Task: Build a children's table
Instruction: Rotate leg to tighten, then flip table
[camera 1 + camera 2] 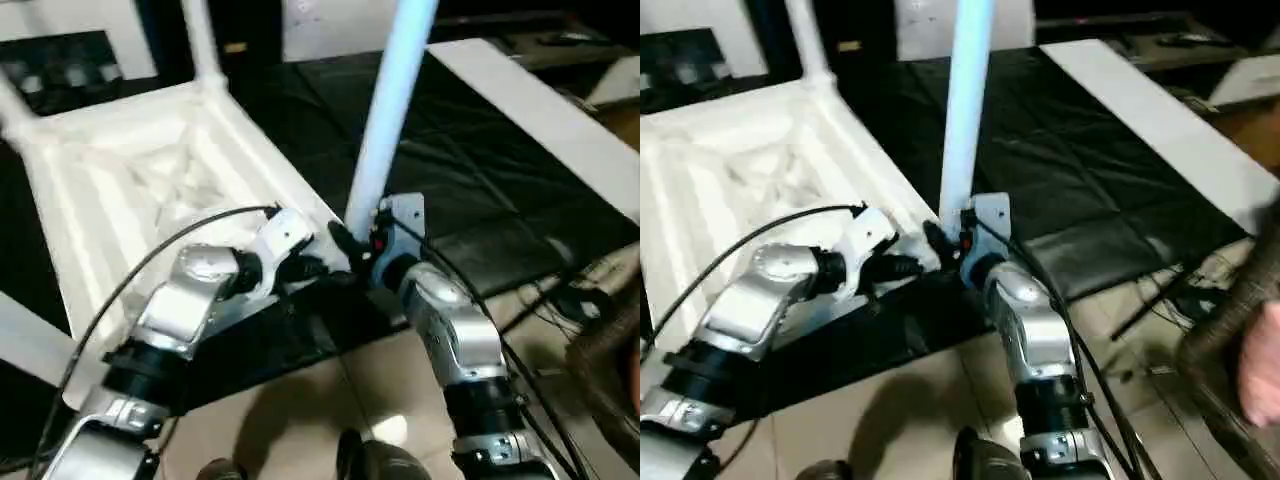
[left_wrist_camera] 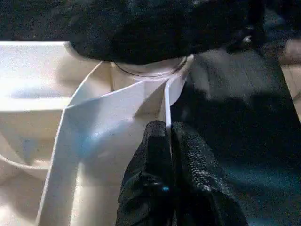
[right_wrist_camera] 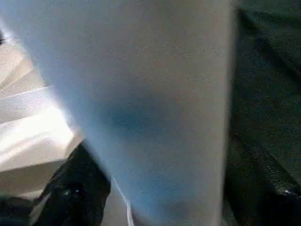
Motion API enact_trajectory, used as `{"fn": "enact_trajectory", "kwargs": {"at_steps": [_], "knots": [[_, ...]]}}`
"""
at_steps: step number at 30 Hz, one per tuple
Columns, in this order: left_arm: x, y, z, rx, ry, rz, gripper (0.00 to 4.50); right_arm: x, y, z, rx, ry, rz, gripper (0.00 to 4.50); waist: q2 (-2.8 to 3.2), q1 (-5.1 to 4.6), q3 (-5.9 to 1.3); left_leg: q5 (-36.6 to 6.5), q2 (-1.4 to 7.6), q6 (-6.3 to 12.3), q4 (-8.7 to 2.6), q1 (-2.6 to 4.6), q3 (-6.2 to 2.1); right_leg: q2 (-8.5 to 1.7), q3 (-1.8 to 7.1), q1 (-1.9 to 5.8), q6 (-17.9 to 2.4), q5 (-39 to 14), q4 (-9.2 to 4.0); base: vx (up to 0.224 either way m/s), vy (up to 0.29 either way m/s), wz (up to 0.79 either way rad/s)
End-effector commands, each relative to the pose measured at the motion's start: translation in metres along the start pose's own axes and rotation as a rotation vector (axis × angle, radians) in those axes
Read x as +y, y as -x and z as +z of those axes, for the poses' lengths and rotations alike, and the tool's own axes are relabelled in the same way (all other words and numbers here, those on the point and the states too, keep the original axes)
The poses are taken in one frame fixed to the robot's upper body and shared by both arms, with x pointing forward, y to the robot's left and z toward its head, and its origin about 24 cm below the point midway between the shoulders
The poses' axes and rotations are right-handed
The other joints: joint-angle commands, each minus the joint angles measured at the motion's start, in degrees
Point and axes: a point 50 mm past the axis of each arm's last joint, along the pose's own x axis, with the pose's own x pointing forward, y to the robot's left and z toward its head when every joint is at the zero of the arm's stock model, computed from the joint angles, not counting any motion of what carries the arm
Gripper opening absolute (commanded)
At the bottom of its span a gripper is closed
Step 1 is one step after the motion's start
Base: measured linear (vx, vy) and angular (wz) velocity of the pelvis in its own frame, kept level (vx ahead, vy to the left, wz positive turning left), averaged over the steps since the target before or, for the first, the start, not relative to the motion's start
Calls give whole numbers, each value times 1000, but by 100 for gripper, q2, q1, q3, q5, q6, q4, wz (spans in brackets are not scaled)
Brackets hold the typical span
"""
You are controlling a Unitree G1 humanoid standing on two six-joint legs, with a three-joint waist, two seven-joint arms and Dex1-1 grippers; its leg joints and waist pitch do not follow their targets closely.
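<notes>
Four legs upright on the inverted children's table (image 1: 150,180), lying ribbed side up on the black-covered work table (image 1: 470,170). Near-right leg (image 1: 392,110) just beyond right end effector (image 1: 352,245); grip state unclear. Left end effector (image 2: 168,155) clenched on thin corner rim (image 2: 165,101), probably steadying the top during screwing.

One upturned table top (image 1: 130,190), four upright legs (image 1: 395,100), two pincers (image 1: 335,255)
</notes>
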Motion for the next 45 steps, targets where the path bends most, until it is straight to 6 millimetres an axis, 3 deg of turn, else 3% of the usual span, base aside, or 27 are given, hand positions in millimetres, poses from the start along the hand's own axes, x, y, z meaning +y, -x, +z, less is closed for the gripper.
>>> {"fn": "enact_trajectory", "kwargs": {"at_steps": [1, 5, 9, 11, 15, 16, 19, 24, 27, 28, 29, 30, 31, 32, 33, 34, 35, 36, 37, 38, 39, 40, 41, 42, 43, 44, 45], "knots": [[-7, -1, -1, 10, -98, -137, 0, 7, 16, -5, 20, 30, 174, 371, 66, 69, -509, -397, 48, 596, -325, -57, 138, -316, 419, 464, -735, -1597, -233, 65, -25, 7], [6, 9, -6, 34, -153, -138, 0, 1, 48, -7, 52, 69, 300, 395, 30, 230, -541, 10, 44, 792, -290, -61, 158, -300, 449, 472, -937, -1024, -121, 29, -11, 2], [18, 15, -8, 38, -197, -104, 0, -3, 73, -8, 78, 90, 368, 435, 19, 324, -534, -385, 25, 667, -314, -78, 161, -290, 448, 499, -615, -1791, -234, 0, 0, 0], [31, 22, -4, 2, -196, -37, 0, -6, 90, -9, 79, 107, 371, 444, 2, 349, -526, -757, -8, 499, -308, -53, 183, -297, 426, 470, -264, -2596, -352, 0, 0, 0], [32, 27, -1, -49, -168, -12, 0, -7, 96, -6, 46, 91, 328, 444, -69, 299, -530, -988, -45, 321, -287, -71, 168, -286, 333, 446, 146, -3398, -477, -13, 3, -1], [31, 28, 0, -64, -163, -7, 44, -7, 97, -5, 36, 86, 315, 450, -40, 304, -526, -1021, -45, 308, -276, -56, 166, -304, 322, 420, 207, -3515, -510, 0, 0, 0], [25, 34, 5, -178, -105, 6, 61, -5, 101, 0, -11, 59, 279, 450, 23, 293, -549, -1025, 3, 274, -281, -38, 148, -310, 318, 394, 76, -3358, -488, 0, 0, 0], [12, 48, 5, -378, 57, 225, 97, 8, 99, -5, 29, 36, 223, 450, 13, 272, -558, -1146, 81, 269, -318, -61, 134, -297, 340, 416, -250, -2869, -418, 0, 0, 0], [-2, 55, 1, -447, 138, 382, 97, 15, 97, -10, 36, 56, 217, 450, 28, 256, -586, -1360, 71, 260, -299, -64, 131, -292, 310, 425, -133, -3101, -427, 0, 0, 0], [-12, 57, 0, -474, 182, 452, 97, 17, 95, -12, 38, 61, 206, 450, 21, 258, -564, -1465, -7, 310, -265, -22, 161, -250, 268, 372, 51, -3436, -539, 0, 0, 0], [-19, 58, 0, -487, 209, 495, 97, 18, 94, -13, 39, 62, 204, 450, 2, 335, -551, -1587, -32, 393, -358, -384, -127, -435, 54, 686, -25, -3282, -272, 0, 0, 0], [-19, 58, 0, -487, 209, 495, 97, 18, 94, -13, 39, 62, 204, 450, 84, 249, -534, -1569, 40, 587, -414, -431, -279, -430, 18, 669, -59, -2913, -308, -6, -23, 34], [-29, 59, 0, -519, 264, 551, 97, 19, 92, -13, 38, 60, 201, 450, 125, 257, -510, -1859, 39, 486, -343, -313, -352, -448, -44, 598, -226, -3103, -344, 6, -41, 61], [-41, 57, -1, -525, 308, 649, 97, 20, 89, -13, 34, 59, 196, 450, 162, 177, -438, -2514, 175, 221, -488, -433, -544, -346, -124, 698, -197, -3155, -207, 6, -41, 61], [-48, 56, -1, -523, 332, 719, 97, 21, 88, -13, 36, 57, 203, 450, 191, 176, -431, -2964, 295, 165, -629, -504, -692, -308, -48, 779, -206, -2858, 46, 8, -76, 54], [-48, 56, -1, -523, 332, 719, 97, 21, 88, -13, 36, 57, 203, 450, 173, 218, -381, -3617, 336, 106, -750, -533, -823, -233, 235, 739, -320, -2332, 387, 13, -109, 69], [-57, 53, -2, -524, 365, 755, 97, 22, 87, -14, 41, 61, 222, 450, 101, 275, -349, -3668, 205, 104, -642, -477, -722, -257, 329, 615, -437, -2405, 307, 13, -109, 69], [-63, 51, -2, -500, 368, 804, 97, 23, 87, -14, 48, 71, 243, 450, -148, 341, -314, -2583, -338, 58, -1, -3, -331, -595, 186, 186, -327, -4490, -543, 42, -114, 104], [-63, 51, -2, -500, 368, 804, 97, 23, 87, -14, 48, 71, 243, 450, -171, 357, -341, -1749, -423, 192, 419, 225, -164, -879, 97, 86, -391, -5100, -764, 16, -86, 75], [-70, 49, -7, -449, 368, 861, 97, 25, 86, -14, 47, 78, 266, 450, -191, 431, -339, -698, -263, 513, 785, -122, -83, -1426, 103, 462, 261, -5803, -980, 16, -86, 75], [-71, 49, -9, -431, 360, 875, 97, 24, 85, -13, 44, 76, 266, 450, -199, 469, -372, -683, -141, 629, 739, -288, -126, -1634, 312, 673, 322, -5395, -837, 26, -14, 45], [-74, 50, -12, -403, 356, 884, 97, 25, 84, -12, 35, 78, 270, 450, -138, 534, -388, -730, -1, 676, 867, -340, -220, -1913, 455, 800, 196, -4988, -788, 41, 59, 57], [-75, 51, -14, -389, 356, 887, 97, 25, 83, -11, 31, 80, 272, 450, -143, 553, -428, -815, 73, 739, 900, -437, -278, -2049, 566, 928, 28, -4571, -752, 41, 59, 57], [-78, 55, -16, -382, 363, 915, 115, 24, 82, -10, 23, 79, 264, 450, -18, 592, -487, -664, 196, 663, 691, -99, -311, -1783, 778, 723, -716, -3764, -646, -41, 103, 52], [-79, 62, -20, -367, 387, 972, 125, 21, 79, -7, 11, 87, 249, 450, 72, 502, -413, -340, 270, 761, 33, -72, -287, -833, 260, 641, -1067, -2917, -222, -40, 117, 25], [-80, 65, -22, -362, 394, 999, 125, 20, 78, -6, 6, 90, 239, 450, 177, 247, -494, -273, 278, 849, -194, 244, -256, -69, 120, 261, -699, -1929, 411, -40, 117, 25], [-81, 69, -24, -356, 402, 1030, 132, 18, 77, -4, 0, 94, 229, 450, 210, 229, -494, -483, 337, 722, -267, 260, -244, 0, 189, 173, -554, -1598, 547, -13, 145, 6]]}}
